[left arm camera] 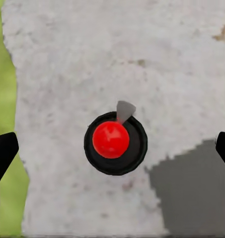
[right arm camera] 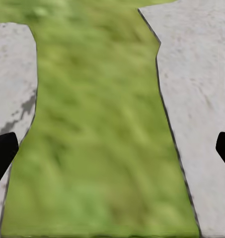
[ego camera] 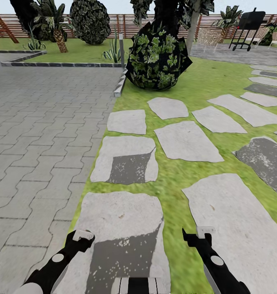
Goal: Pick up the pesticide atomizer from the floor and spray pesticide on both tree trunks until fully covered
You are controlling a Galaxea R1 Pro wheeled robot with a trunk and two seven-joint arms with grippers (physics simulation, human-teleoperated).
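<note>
**Atomizer on a stone slab, both grippers empty**

While both arms hang low over the path, the pesticide atomizer [left arm camera: 114, 143], red cap on a black body, stands on a pale stepping stone [left arm camera: 92, 59] directly under the left gripper [left arm camera: 112, 148], fingers spread wide. Right gripper [right arm camera: 112, 148], also spread, hovers over the floor [right arm camera: 97, 129] between two slabs.

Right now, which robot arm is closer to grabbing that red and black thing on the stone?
The left. In its wrist view the red-topped black object sits on a pale stepping stone between the open left gripper fingers. The right gripper hangs over grass.
</note>
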